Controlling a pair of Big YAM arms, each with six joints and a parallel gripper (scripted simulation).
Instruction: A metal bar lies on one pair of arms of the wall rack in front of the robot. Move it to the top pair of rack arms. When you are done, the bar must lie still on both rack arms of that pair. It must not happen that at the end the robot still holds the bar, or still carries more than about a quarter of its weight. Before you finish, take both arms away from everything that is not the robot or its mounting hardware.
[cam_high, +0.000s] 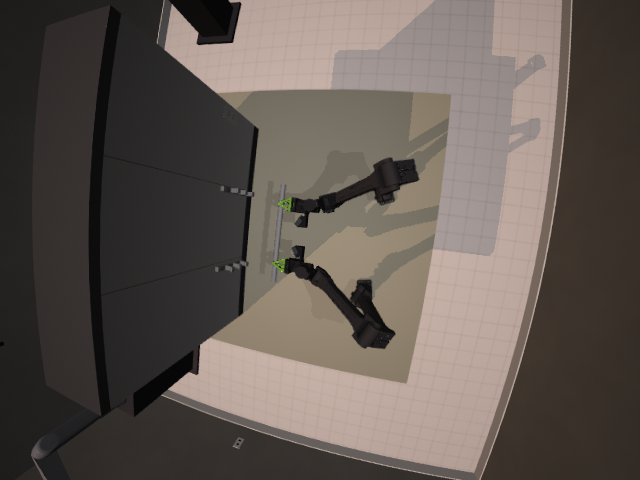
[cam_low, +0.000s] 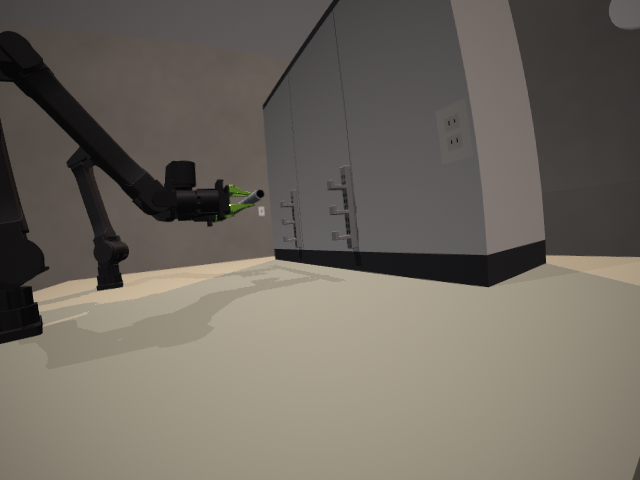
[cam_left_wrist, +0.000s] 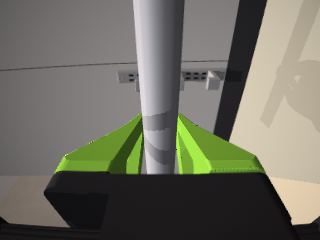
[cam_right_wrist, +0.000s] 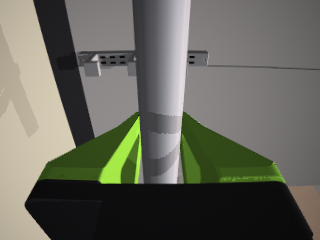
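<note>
The grey metal bar (cam_high: 278, 229) (cam_low: 251, 198) (cam_left_wrist: 160, 60) (cam_right_wrist: 161, 60) is in the air in front of the rack, clear of the wall, held by both grippers and roughly parallel to the wall. My left gripper (cam_high: 274, 265) (cam_left_wrist: 160, 120) is shut on it near one end. My right gripper (cam_high: 280, 204) (cam_low: 251, 199) (cam_right_wrist: 160, 120) is shut on it near the other end. The rack's two columns each carry three arms, all bare. The top pair is the near top arm (cam_low: 334, 184) and the far top arm (cam_low: 284, 204). The left gripper is mostly hidden in the exterior view.
The grey wall panel (cam_high: 170, 222) (cam_low: 403, 170) stands behind the rack. Its dark base strip (cam_low: 418, 268) meets the table top. A gap separates the bar from the rack columns. The two arms' wrist cameras point into the space between the arms. A wall outlet (cam_low: 453, 131) is beside the near column.
</note>
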